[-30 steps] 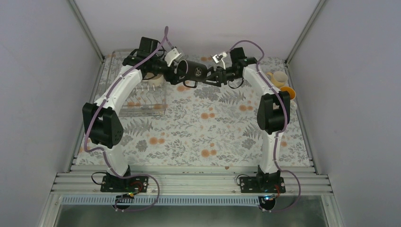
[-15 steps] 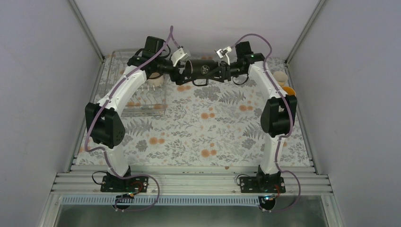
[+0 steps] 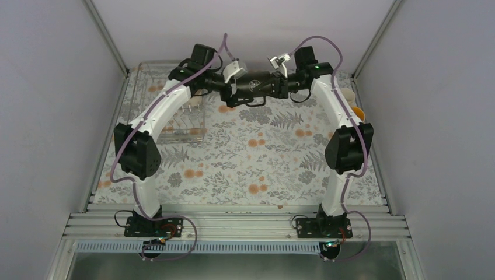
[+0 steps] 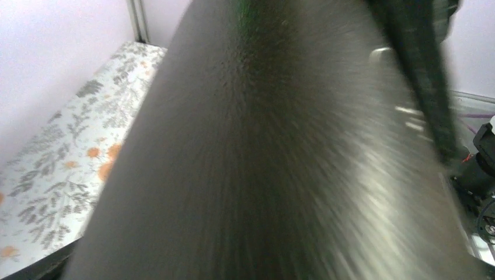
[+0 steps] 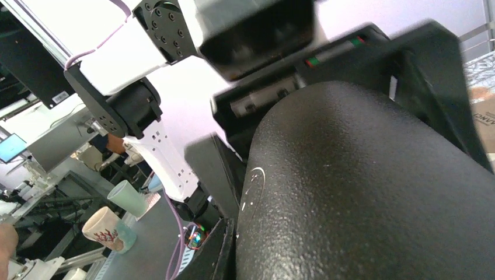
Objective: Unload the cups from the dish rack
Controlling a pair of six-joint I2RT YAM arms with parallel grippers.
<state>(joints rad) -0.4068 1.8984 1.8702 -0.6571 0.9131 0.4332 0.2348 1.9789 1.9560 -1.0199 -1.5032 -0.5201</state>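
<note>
A black cup hangs on its side above the back of the table, between both grippers. My right gripper is shut on its right end; one of its fingers lies flat against the cup's wall. My left gripper surrounds the left end, jaws spread wide, and one of its fingers stands just off the cup. The cup's blurred dark side fills the left wrist view. The dish rack sits at the left with a cream cup in it.
Two cups stand at the right edge of the floral tablecloth: a pale yellow one and one with an orange inside. Side walls and metal posts close in the table. Both arm bases are bolted at the near rail.
The right arm has lifted the black cup up and toward the back. The right gripper has closed on the cup's right end, and the left jaws have spread wider.
</note>
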